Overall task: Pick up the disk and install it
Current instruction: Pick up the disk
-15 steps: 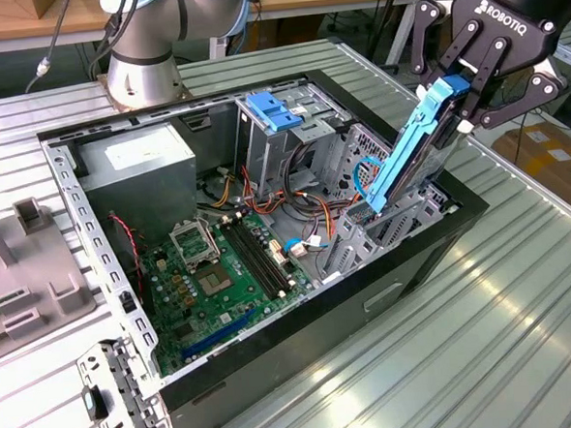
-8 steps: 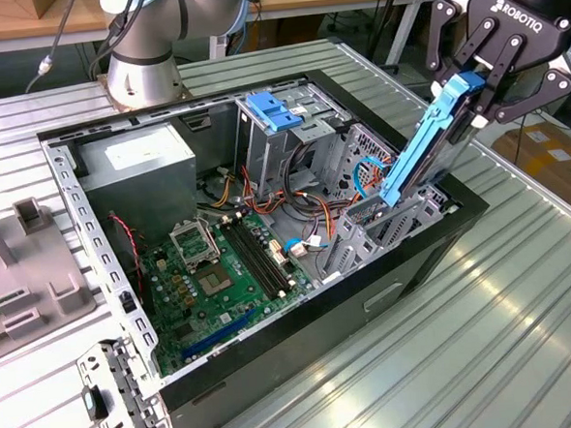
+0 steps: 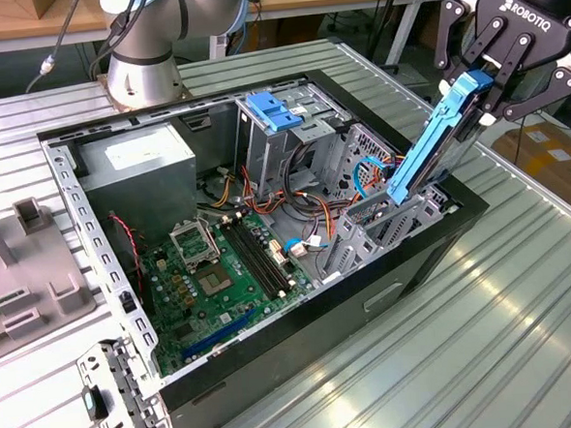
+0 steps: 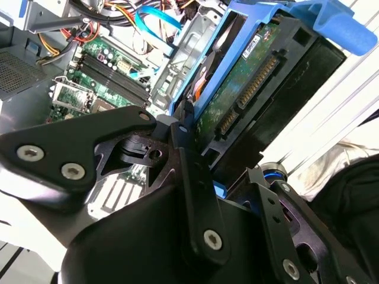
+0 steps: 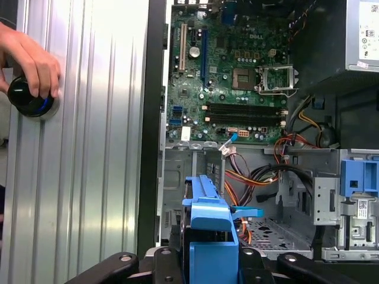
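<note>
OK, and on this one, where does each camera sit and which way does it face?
Exterior view: off the arm, raised, looking down into the open computer case; shows the arm's base and the claw gripping the disk.
First wrist view: on the wrist, looking past the disk's blue rail at the motherboard; part of the claw shows, plus a person's hand on a black knob.
Second wrist view: on the wrist, close along the claw at the disk's circuit-board side.
Shared: all three show the disk and the motherboard.
</note>
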